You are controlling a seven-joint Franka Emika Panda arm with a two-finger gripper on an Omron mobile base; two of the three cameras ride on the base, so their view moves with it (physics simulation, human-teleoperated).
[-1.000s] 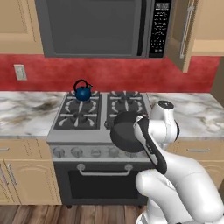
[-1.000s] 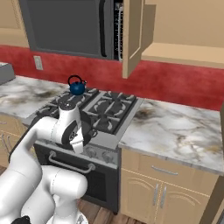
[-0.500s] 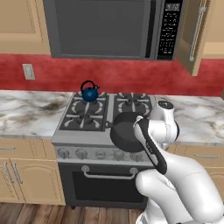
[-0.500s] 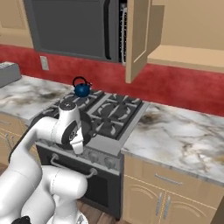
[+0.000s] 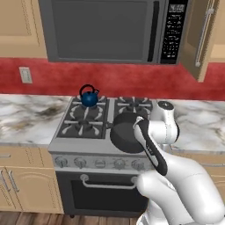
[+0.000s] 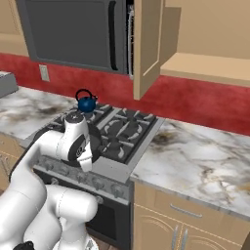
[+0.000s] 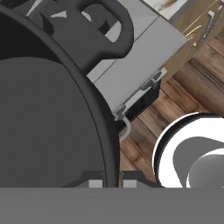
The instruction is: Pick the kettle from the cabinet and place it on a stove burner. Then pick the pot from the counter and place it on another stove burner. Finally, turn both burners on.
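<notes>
Gripper (image 7: 105,183) is clenched on the rim of the pot (image 5: 125,132), which we carry well above the stove's front edge. Kettle (image 5: 89,97) sits beyond it on the far-left burner, so we judge the set-down lies further forward.

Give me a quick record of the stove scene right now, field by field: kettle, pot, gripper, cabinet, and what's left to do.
kettle: blue kettle sits on the back left stove burner
pot: dark pot held over the front right of the range, by the arm
gripper: shut on the pot's rim, fingertips either side of it in the hand view
cabinet: door stands open
counter: marble counter right of the range
left to do: set the pot down on a free burner, then turn both burners on
</notes>
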